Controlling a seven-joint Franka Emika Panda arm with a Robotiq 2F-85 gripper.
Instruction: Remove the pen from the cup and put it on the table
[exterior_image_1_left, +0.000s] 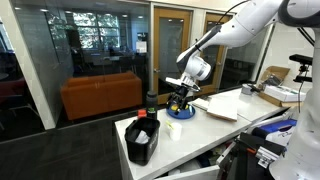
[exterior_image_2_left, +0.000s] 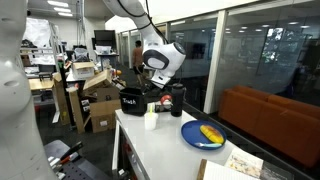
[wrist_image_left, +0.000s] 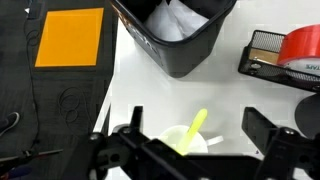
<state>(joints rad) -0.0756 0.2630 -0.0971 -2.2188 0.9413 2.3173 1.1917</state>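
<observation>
The small white cup (wrist_image_left: 172, 141) stands on the white table (wrist_image_left: 130, 85), with a yellow-green pen (wrist_image_left: 197, 126) leaning out of it. My gripper (wrist_image_left: 198, 132) is open and hangs right above the cup, its two dark fingers well above cup and pen without touching them. In both exterior views the gripper (exterior_image_1_left: 179, 101) (exterior_image_2_left: 158, 98) hovers over the cup (exterior_image_1_left: 174, 128) (exterior_image_2_left: 150, 120) near the table's end. The lower part of the cup is hidden by the gripper body in the wrist view.
A black bin (wrist_image_left: 180, 35) (exterior_image_1_left: 142, 140) (exterior_image_2_left: 131, 100) with white paper stands just beyond the cup. A tall black cylinder (exterior_image_2_left: 178, 99), a blue plate (exterior_image_2_left: 203, 134) with yellow food, and a red tape roll (wrist_image_left: 300, 45) in a black mesh tray are nearby. Papers (exterior_image_1_left: 220, 106) lie further along.
</observation>
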